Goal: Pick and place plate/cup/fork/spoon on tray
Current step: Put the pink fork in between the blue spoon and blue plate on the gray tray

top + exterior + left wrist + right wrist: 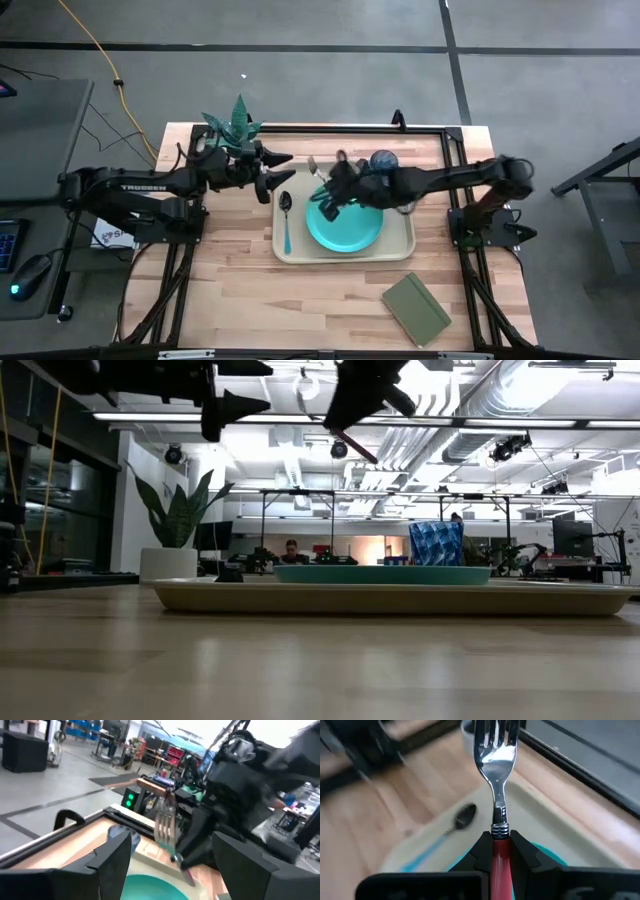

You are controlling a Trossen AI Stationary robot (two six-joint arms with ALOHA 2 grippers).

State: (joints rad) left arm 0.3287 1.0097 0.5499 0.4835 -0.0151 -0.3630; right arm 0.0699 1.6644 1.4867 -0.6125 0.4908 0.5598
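Right wrist view is showing the fork pinched by its red handle between the right gripper fingers, hanging above the tray over the plate, with the spoon lying at the tray's left and the cup standing at its far side. Placing the fork is seemingly the step in hand, calling next for passing it to the left gripper, which must close on it. Left gripper is moving toward the fork from beside the tray's far-left corner, fingers spread and holding nothing above the worktop.
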